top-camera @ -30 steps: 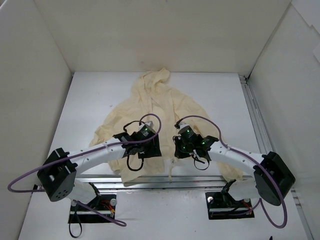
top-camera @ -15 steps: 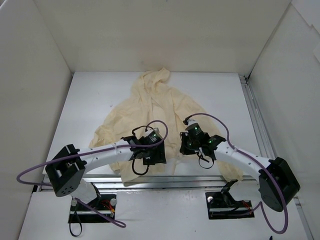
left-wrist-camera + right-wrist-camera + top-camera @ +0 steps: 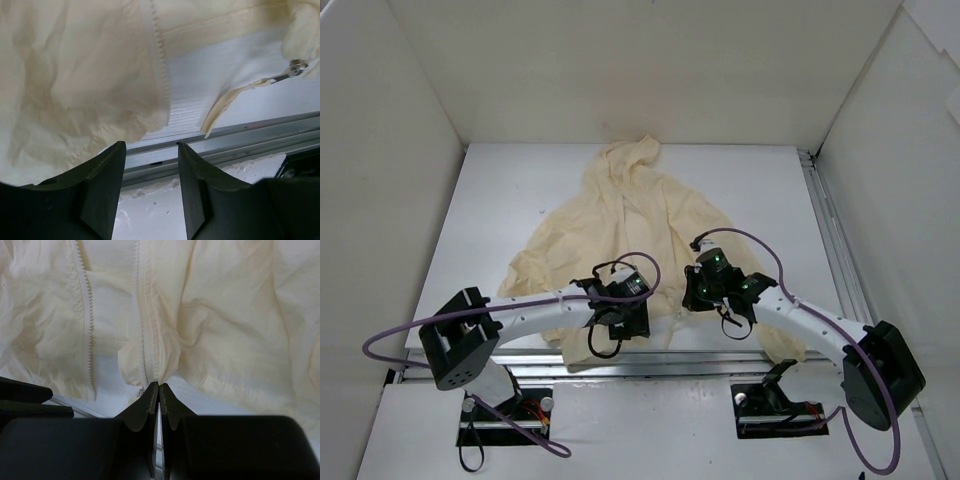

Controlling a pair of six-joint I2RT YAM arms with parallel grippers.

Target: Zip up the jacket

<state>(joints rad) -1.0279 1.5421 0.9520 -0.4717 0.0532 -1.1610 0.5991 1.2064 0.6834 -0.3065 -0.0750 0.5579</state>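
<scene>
We see the jacket (image 3: 640,215) unzipped at the near edge. Our left gripper (image 3: 151,146) is partly open and our right gripper (image 3: 156,385) pinches the hem beside the zipper (image 3: 145,315). All the zipping remains.

- Left arm (image 3: 535,308) and right arm (image 3: 810,322): white rounded tubes between chunky black joint housings.
- Purple cable (image 3: 636,256): one loops along each arm.
- Wrists (image 3: 713,275): black blocks with small green lights.
- Left gripper (image 3: 151,147) and right gripper (image 3: 156,387): dark matte wedge-shaped fingers that taper to thin tips.
- Bases (image 3: 505,410): black plates with thin coloured wires.
</scene>
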